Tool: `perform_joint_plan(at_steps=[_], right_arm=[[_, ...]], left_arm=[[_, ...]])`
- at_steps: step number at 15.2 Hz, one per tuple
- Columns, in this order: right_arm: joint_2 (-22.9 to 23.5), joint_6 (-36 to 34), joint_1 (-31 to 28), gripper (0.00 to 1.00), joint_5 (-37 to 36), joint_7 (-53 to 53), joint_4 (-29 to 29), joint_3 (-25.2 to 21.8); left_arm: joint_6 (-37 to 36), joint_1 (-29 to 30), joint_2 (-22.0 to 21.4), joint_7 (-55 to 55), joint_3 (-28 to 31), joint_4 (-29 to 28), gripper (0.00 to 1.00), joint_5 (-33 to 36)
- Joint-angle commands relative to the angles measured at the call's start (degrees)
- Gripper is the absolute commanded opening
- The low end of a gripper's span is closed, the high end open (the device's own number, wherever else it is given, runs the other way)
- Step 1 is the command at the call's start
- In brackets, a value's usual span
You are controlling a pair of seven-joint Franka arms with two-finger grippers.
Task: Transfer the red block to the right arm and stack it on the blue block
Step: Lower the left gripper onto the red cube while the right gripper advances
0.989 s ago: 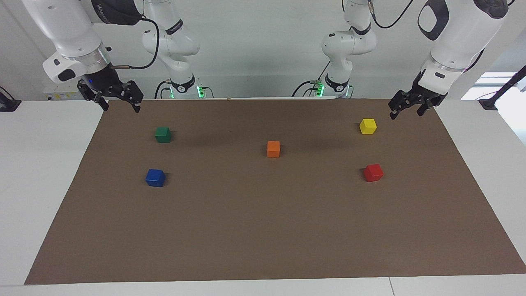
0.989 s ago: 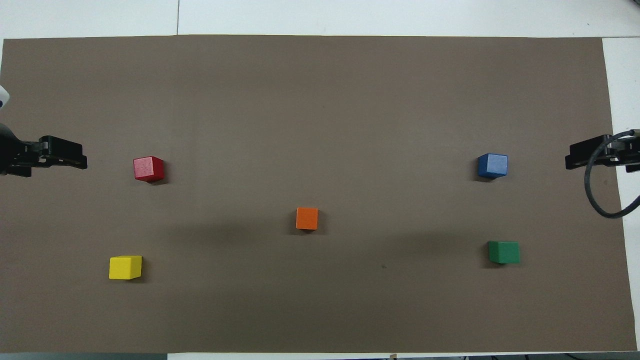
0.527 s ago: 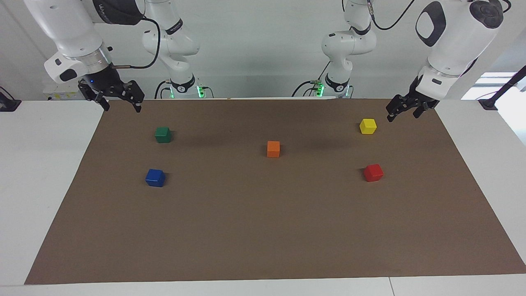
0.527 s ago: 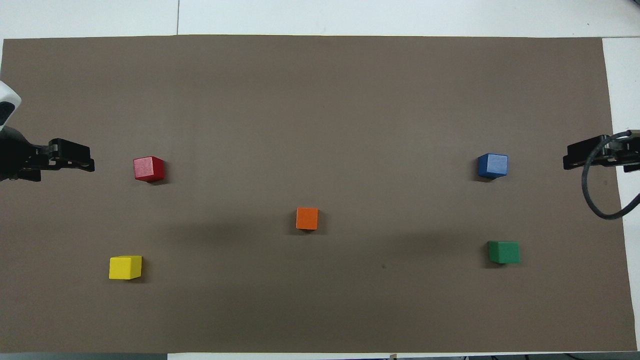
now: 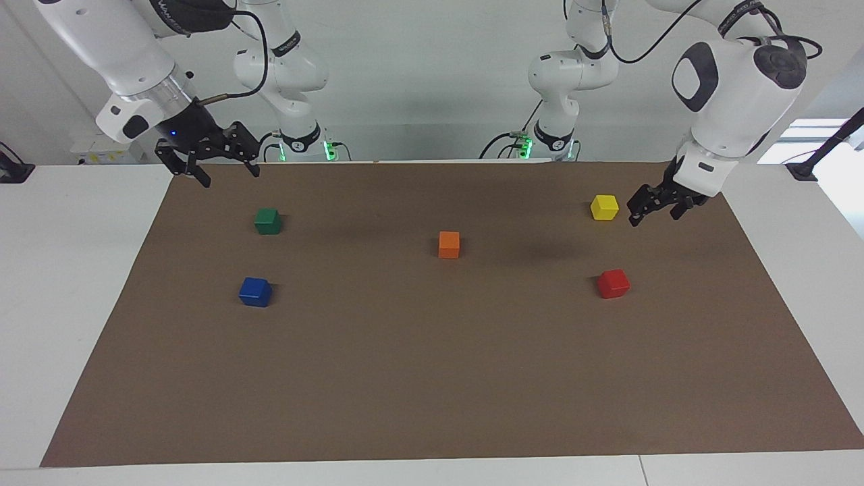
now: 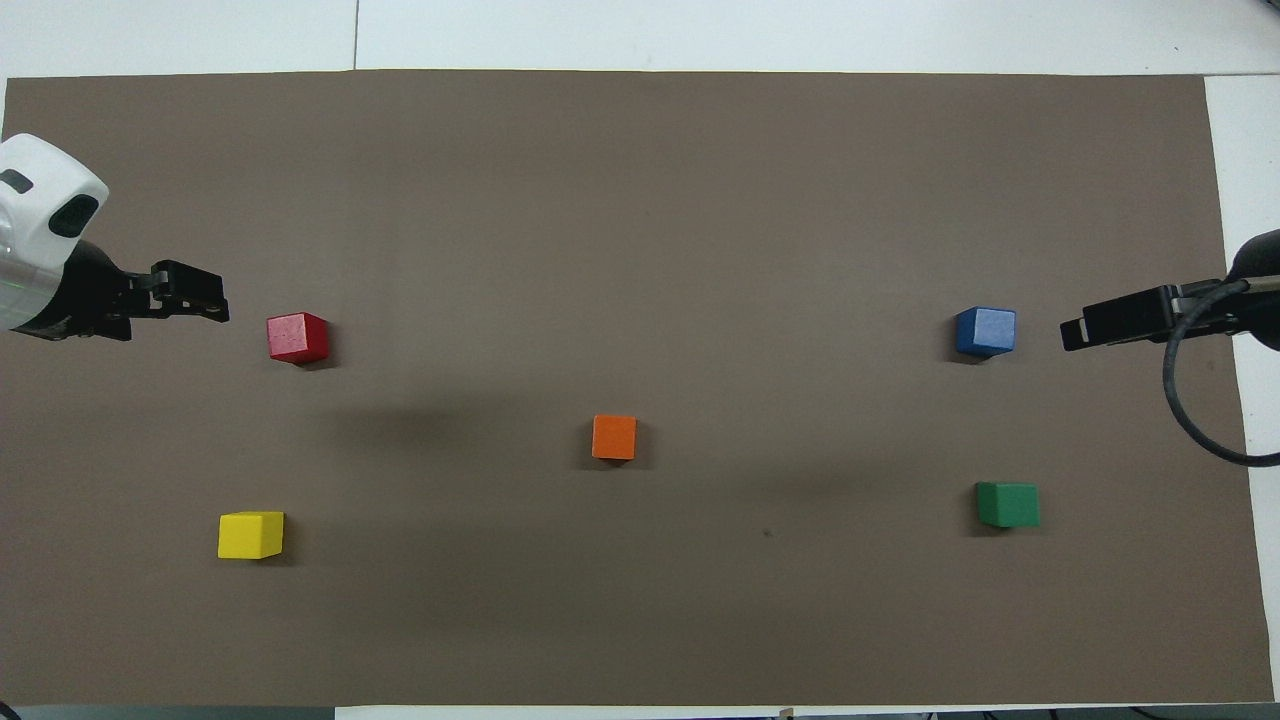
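The red block [image 5: 613, 283] sits on the brown mat toward the left arm's end; it also shows in the overhead view [image 6: 297, 337]. My left gripper [image 5: 651, 210] hangs open and empty in the air over the mat's edge, apart from the red block; its tips show in the overhead view [image 6: 213, 306]. The blue block [image 5: 255, 291] sits toward the right arm's end, also in the overhead view [image 6: 985, 331]. My right gripper [image 5: 226, 174], with a blue light, is open and empty, raised over the mat's edge [image 6: 1078, 331].
A green block [image 5: 268, 221] lies nearer to the robots than the blue one. A yellow block [image 5: 604, 207] lies nearer to the robots than the red one. An orange block [image 5: 449, 244] sits mid-mat. The brown mat [image 5: 432, 378] covers the white table.
Both grippers have moved in over the mat from its ends, the left one lower and toward the red block, the right one toward the blue block. No block has moved.
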Motion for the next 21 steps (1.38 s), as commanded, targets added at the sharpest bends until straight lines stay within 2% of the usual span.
perform_joint_plan(at_steps=[1,4,7,12,17,20,21], right_arm=[[-2.2,2.3,-2.6,1.0,12.5,-6.1,-6.8,0.2],[-1.6,3.2,-4.2,1.0,26.0,-12.5,-11.5,0.2],[1.3,2.6,-5.9,1.0,40.7,-19.5,-15.4,0.2],[3.9,1.0,-4.5,1.0,60.1,-25.0,-21.3,0.3],[6.5,-4.0,-1.1,1.0,75.4,-27.8,-26.5,0.4],[14.5,-13.4,0.1,1.0,81.3,-36.2,-26.9,0.6],[15.6,-15.0,0.1,1.0,82.1,-36.8,-26.7,0.9]], left_arm=[[5.1,0.0,2.3,-0.3,0.5,-2.2,1.0,0.4],[12.4,0.1,3.2,-0.3,0.6,-7.8,1.0,0.4],[15.4,-0.3,6.3,-0.4,0.6,-8.5,1.0,0.4],[22.8,-0.2,6.5,-0.4,0.7,-13.4,1.0,0.4],[24.9,-0.6,8.5,-0.6,0.7,-14.6,1.0,1.0],[26.0,-2.1,10.7,-1.0,0.7,-15.1,1.0,1.4],[26.1,-2.6,11.1,-1.1,0.7,-15.1,1.0,1.4]])
